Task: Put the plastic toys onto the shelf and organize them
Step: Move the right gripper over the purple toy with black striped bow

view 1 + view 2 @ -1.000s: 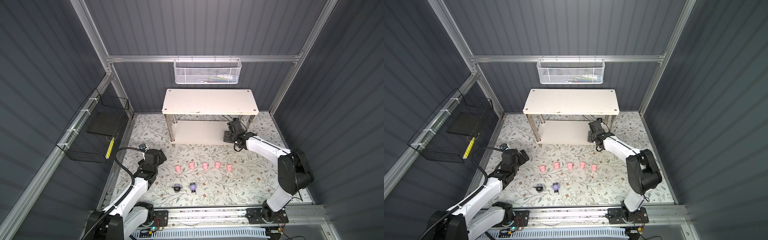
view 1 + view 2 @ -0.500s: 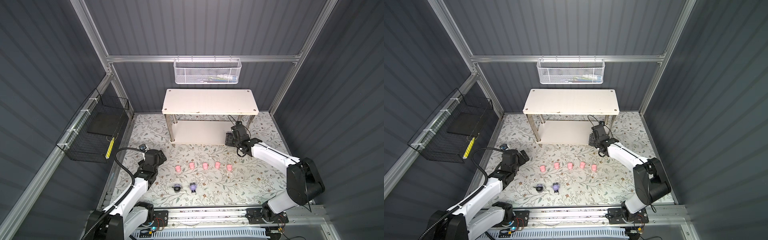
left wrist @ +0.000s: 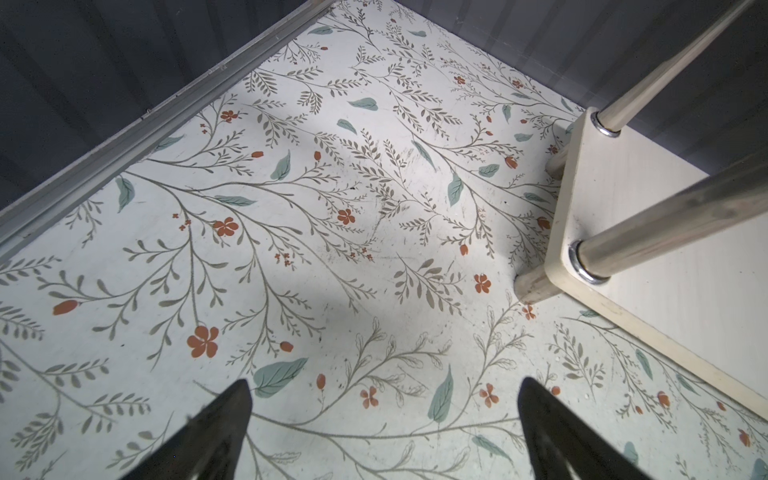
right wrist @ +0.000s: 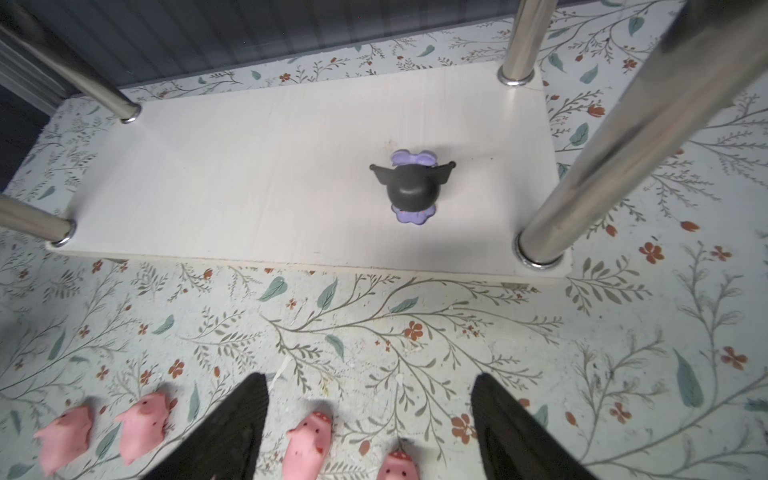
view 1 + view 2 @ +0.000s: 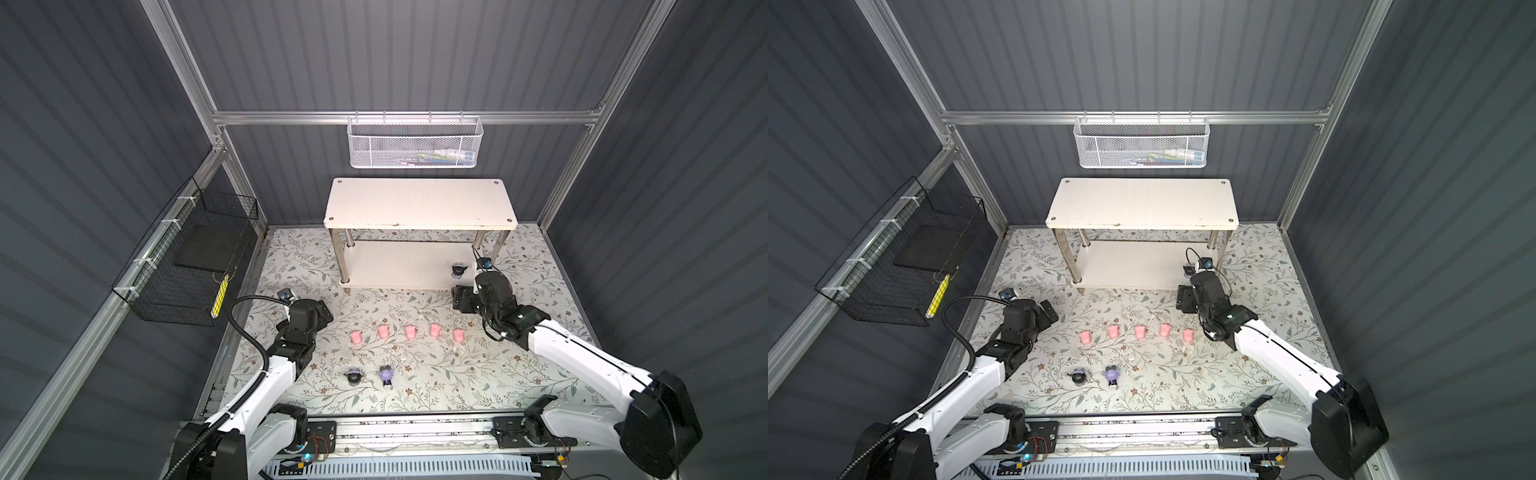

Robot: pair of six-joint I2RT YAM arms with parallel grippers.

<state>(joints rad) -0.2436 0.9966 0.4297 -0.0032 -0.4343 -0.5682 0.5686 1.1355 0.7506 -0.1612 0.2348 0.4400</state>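
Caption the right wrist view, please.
Open right gripper near pink pigs; purple figurine stands on lower tier of shelf.

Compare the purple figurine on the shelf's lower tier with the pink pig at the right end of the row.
Colour: the purple figurine has a black, pointy-eared head on a lavender body; the pink pig is pink all over.
Place: the purple figurine stands on the shelf's lower tier; the pink pig sits on the floral mat.
Shared: both are tiny, neither is held.
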